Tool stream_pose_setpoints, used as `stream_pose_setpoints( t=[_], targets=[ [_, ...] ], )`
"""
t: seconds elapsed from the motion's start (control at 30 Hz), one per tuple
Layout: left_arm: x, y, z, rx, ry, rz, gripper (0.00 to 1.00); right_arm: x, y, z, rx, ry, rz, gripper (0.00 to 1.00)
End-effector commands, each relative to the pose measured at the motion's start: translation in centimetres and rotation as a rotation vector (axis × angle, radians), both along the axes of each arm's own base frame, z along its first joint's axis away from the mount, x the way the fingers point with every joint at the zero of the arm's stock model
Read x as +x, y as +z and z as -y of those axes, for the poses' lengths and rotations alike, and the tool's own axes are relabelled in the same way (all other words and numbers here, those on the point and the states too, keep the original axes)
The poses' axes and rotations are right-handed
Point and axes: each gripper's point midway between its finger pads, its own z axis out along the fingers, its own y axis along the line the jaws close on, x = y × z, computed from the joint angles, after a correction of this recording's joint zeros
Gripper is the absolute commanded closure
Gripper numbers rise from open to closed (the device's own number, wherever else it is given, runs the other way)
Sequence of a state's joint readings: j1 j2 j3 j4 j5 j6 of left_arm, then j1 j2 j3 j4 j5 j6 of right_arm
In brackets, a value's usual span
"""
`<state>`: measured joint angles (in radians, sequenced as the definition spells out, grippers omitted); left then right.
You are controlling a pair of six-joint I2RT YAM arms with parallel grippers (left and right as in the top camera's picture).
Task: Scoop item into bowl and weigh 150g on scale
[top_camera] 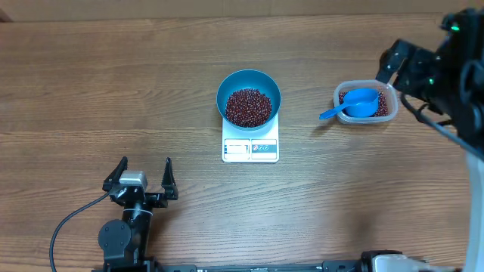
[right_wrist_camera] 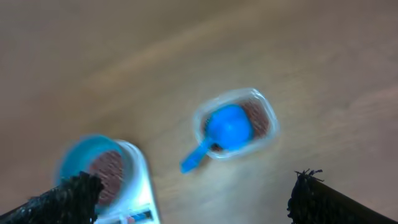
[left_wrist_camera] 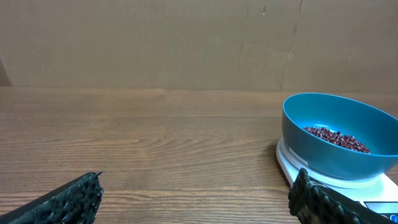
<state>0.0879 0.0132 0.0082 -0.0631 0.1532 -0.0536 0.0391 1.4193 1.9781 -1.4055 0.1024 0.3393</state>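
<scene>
My left gripper (top_camera: 142,174) and right gripper (right_wrist_camera: 196,202) gape empty; a clumsy grab at the scoop (top_camera: 357,103), three o'clock of the bowl (top_camera: 249,78), could tip its tub (top_camera: 366,122).

a brown wooden table (top_camera: 113,83) with long grain carries 2 things directly: the flat white scale (top_camera: 250,149) near its middle, and a clear plastic tub (top_camera: 392,113) well apart to the right.
</scene>
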Motion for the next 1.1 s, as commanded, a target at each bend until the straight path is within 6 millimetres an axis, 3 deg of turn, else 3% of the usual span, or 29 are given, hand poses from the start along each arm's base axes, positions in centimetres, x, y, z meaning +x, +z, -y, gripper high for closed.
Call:
stream_pose_setpoints(
  t=[0.0,0.2,0.47,0.73,0.97,1.07],
  targets=[
    [0.0,-0.1,-0.4,-0.005,0.017,0.002,0.01,-0.7,1.5,-1.2,0.054,0.050,0.114,0.00],
    [0.0,-0.1,-0.4,-0.005,0.017,0.002,0.01,0.2,1.1,-2.5,0.100,0.115,0.336,0.00],
    [0.0,-0.1,-0.4,-0.005,0.017,0.002,0.00,0.4,-2.4,-3.9,0.130,0.201,0.658,0.00],
    [0.0,-0.1,-0.4,-0.005,0.017,0.002,0.00,-2.8,-8.5,-3.5,0.110,0.203,0.899,0.00],
    [0.0,-0.1,-0.4,-0.005,0.017,0.002,0.00,-5.7,-15.0,-2.4,0.085,0.135,0.914,0.00],
    [0.0,-0.1,-0.4,-0.005,0.017,0.002,0.01,-6.7,-16.8,-2.1,0.079,0.119,0.930,0.00]
  ],
)
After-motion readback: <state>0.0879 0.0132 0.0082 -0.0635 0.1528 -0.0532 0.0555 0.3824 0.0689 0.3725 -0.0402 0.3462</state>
